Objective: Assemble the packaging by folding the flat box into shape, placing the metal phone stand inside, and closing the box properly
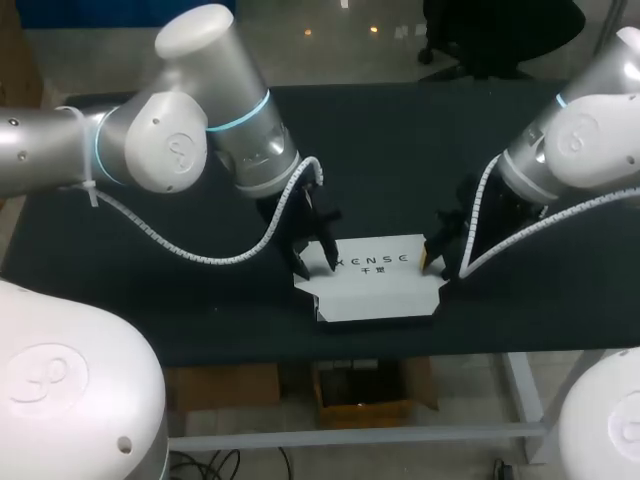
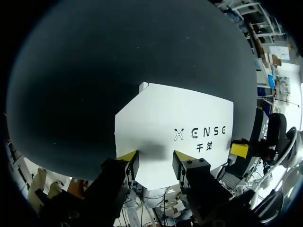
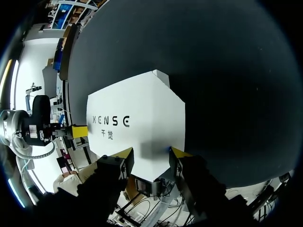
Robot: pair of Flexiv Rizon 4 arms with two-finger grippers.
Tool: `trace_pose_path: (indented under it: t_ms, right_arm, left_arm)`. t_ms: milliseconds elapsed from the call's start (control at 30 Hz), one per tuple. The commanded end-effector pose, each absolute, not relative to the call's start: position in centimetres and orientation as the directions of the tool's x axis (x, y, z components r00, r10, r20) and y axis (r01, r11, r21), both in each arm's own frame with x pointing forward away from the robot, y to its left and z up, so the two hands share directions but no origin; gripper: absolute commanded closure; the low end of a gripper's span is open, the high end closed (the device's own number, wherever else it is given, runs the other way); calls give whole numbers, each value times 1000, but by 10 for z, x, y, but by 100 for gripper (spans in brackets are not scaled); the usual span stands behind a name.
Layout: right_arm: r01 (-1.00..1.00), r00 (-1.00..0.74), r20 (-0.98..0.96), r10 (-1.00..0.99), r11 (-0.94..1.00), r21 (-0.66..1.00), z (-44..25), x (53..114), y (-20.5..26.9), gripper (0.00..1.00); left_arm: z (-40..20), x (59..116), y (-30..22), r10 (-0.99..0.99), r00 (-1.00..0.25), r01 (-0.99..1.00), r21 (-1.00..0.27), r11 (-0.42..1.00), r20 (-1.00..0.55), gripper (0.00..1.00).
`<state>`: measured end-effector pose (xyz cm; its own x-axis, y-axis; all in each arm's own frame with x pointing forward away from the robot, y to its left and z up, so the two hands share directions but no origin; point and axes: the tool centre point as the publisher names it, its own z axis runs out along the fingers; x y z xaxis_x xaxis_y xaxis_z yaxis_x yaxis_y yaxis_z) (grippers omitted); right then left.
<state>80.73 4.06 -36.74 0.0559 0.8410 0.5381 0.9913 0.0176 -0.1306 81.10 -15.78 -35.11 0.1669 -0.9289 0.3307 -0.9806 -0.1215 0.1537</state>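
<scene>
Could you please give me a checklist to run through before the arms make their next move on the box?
1. The box lies on the table: ok.
2. The left gripper is part shut at the box's left end: ok.
3. The right gripper is part shut at its right end: ok.
4. Either gripper already touching the box: cannot tell.
5. The phone stand is in sight and ready to go in: not ok, no view shows it.
</scene>
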Motion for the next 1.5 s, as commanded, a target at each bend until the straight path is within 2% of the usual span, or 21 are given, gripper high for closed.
trace_pose_path:
  t_ms: [33,267,400,600,667,767,800,867,933,1000,1033,1167,1233,1367,1500]
  right_arm:
    - [989,63,540,839,19,-144,-365,811,40,54]
    - [989,63,540,839,19,-144,-365,811,40,51]
    - [989,63,540,839,19,-144,-365,811,40,40]
    - [989,63,540,839,19,-144,-365,811,40,42]
    - [989,63,540,839,19,-144,-365,811,40,38]
    - [989,63,540,839,19,-144,-365,811,40,40]
    - [989,63,540,839,19,-144,-365,811,40,43]
    - [989,63,540,839,19,-144,-365,811,40,40]
    - [989,63,540,839,19,-144,-365,811,40,41]
    - [989,63,540,839,19,-144,-365,811,40,44]
    - [989,63,540,839,19,-144,-365,811,40,51]
    - [989,63,540,839,19,-144,-365,811,40,51]
    - [989,63,541,839,19,-144,-364,811,40,49]
    - [990,63,542,838,15,-139,-363,811,40,38]
    - [990,64,545,836,13,-137,-364,811,40,37]
  left_arm:
    - [-352,814,-157,-929,166,-980,160,-118,330,54]
    - [-352,814,-157,-929,166,-980,160,-118,330,55]
    - [-352,814,-157,-929,166,-980,160,-118,330,53]
    - [-352,814,-157,-929,166,-980,160,-118,330,56]
    - [-352,814,-157,-929,166,-980,160,-118,330,57]
    - [-352,814,-157,-929,166,-980,160,-118,330,57]
    - [-352,814,-157,-929,166,-980,160,-118,330,57]
    - [-352,814,-157,-929,166,-980,160,-118,330,56]
    - [-352,814,-157,-929,166,-980,160,-118,330,55]
    - [-352,814,-157,-929,166,-980,160,-118,330,54]
    - [-352,814,-157,-929,166,-980,160,-118,330,53]
    - [-352,814,-157,-929,166,-980,160,-118,330,53]
    - [-352,814,-156,-928,167,-980,160,-120,331,53]
    - [-353,814,-155,-928,170,-980,157,-123,333,51]
    - [-353,814,-153,-926,167,-981,150,-122,339,51]
